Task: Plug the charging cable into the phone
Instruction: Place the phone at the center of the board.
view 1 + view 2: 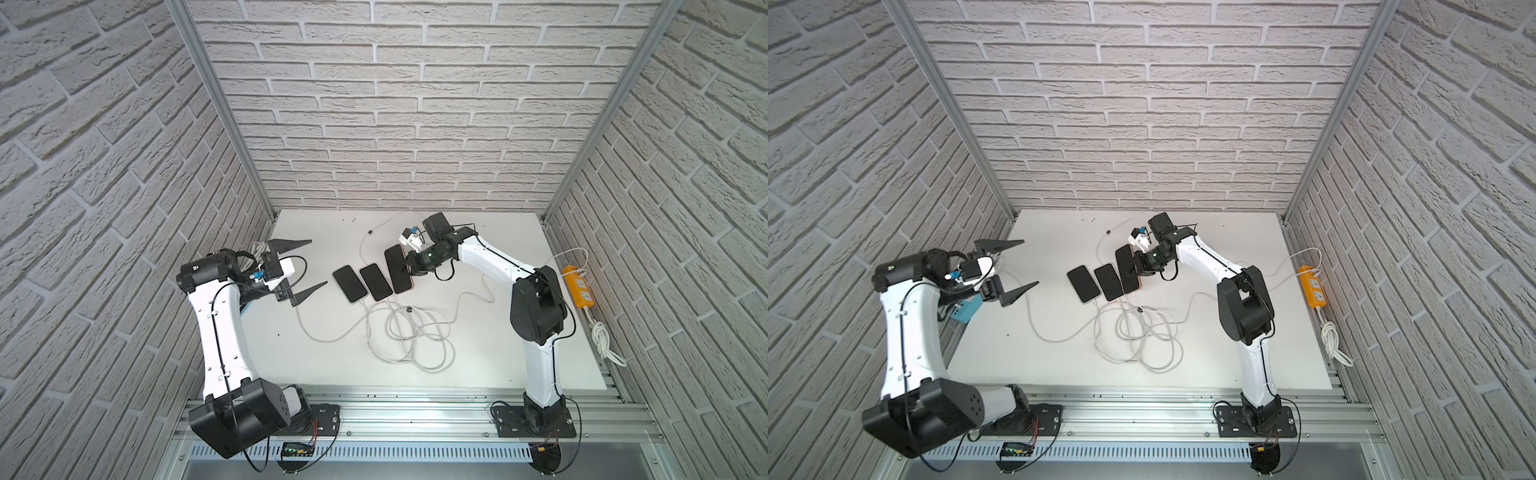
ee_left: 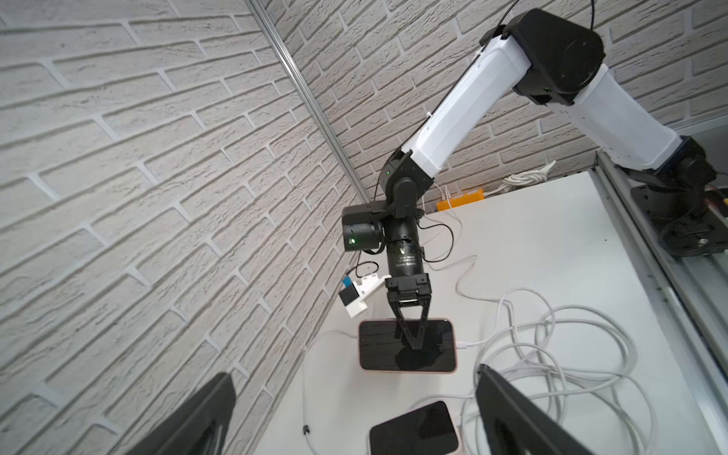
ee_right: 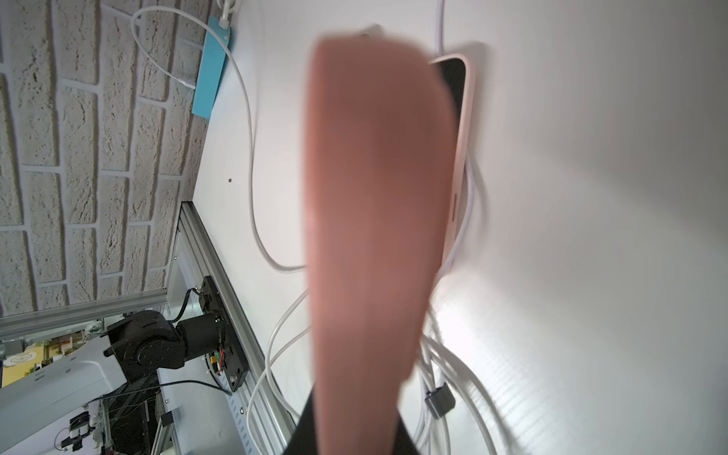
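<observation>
Now, phone: we are taking the pink-cased phone [image 1: 395, 259] as the task's thing. It is held up in the air above mid-table, rightmost in a row of three, just beside the middle phone [image 1: 376, 282].
Long axis: it is running near to far, with the far end leaning slightly left. We are judging that the port end is pointing near, toward the cables.
Cable: in the left wrist view the white plug of the charging cable [image 2: 465, 346] is sitting against that near end. We are unable to tell whether it is fully seated.
Right gripper: the right gripper [image 2: 414, 346] is over the table with its jaws closed on the phone. Its tip appears to be touching the dark glass.
Step in hand: we are judging that the gripper is holding the phone up while the plug is at the port, so the task is looking close to done.
Next move: we are expecting a check that the plug is home. Any last push is going to have to run along the long axis toward the far side, with the phone steadied so it is not sliding.
Left gripper: the left gripper [image 1: 318, 262] is hovering well apart on the left, jaws spread wide and empty.
Surroundings: the left phone [image 1: 350, 284] is lying beside the middle one. The cable tangle [image 1: 411, 332] is sprawling near of the row on the table [image 1: 498, 353]. The orange power strip [image 1: 578, 286] is sitting at the right edge.
</observation>
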`<state>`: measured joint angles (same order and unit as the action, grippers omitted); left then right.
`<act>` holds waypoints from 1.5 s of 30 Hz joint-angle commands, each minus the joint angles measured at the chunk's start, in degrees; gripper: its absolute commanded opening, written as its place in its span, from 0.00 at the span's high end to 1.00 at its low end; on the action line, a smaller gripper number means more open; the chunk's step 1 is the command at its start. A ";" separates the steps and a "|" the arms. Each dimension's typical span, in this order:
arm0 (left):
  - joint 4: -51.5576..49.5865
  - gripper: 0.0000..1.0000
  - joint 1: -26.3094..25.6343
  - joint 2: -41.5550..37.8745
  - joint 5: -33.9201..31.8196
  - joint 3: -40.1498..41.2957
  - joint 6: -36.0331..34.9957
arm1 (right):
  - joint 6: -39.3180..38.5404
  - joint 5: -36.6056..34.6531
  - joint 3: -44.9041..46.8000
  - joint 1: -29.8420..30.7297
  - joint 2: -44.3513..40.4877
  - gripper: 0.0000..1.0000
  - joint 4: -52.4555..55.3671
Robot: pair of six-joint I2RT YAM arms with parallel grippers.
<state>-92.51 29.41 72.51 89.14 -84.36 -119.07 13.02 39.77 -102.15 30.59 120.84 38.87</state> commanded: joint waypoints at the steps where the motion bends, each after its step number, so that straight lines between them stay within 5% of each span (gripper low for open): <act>1: -11.24 0.02 2.05 0.94 8.14 -7.29 -19.55 | -1.04 1.62 -2.23 -0.86 1.42 0.97 1.57; 11: -10.76 0.02 0.29 1.56 8.31 -24.96 -18.45 | -1.25 1.88 -4.40 -2.48 6.14 0.97 2.60; 26: -10.83 0.01 0.57 3.87 8.16 -35.47 -21.53 | 2.08 3.25 -17.37 -5.30 19.99 0.93 8.46; 29: -10.81 0.01 0.39 3.82 8.23 -36.63 -20.74 | 2.64 2.02 -19.15 -5.77 21.60 0.80 9.38; 33: -10.75 0.01 0.39 3.54 8.23 -35.49 -21.03 | 2.79 -0.73 -20.10 -6.81 21.47 0.42 11.16; 35: -10.93 0.02 0.30 3.77 8.21 -33.79 -21.99 | 2.45 -4.46 -20.27 -7.64 19.85 0.32 12.76; 41: -10.64 0.02 1.61 2.29 8.20 -29.32 -31.12 | 1.84 -13.82 -15.13 -9.41 7.36 0.26 14.75; 45: -10.41 0.01 5.42 4.02 8.12 -43.82 -28.93 | 3.04 -14.98 -3.57 -9.41 -3.93 0.26 8.75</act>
<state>-91.98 32.77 77.06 88.86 -119.63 -119.09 15.86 27.62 -110.10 20.80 127.17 50.19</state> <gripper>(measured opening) 0.985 0.742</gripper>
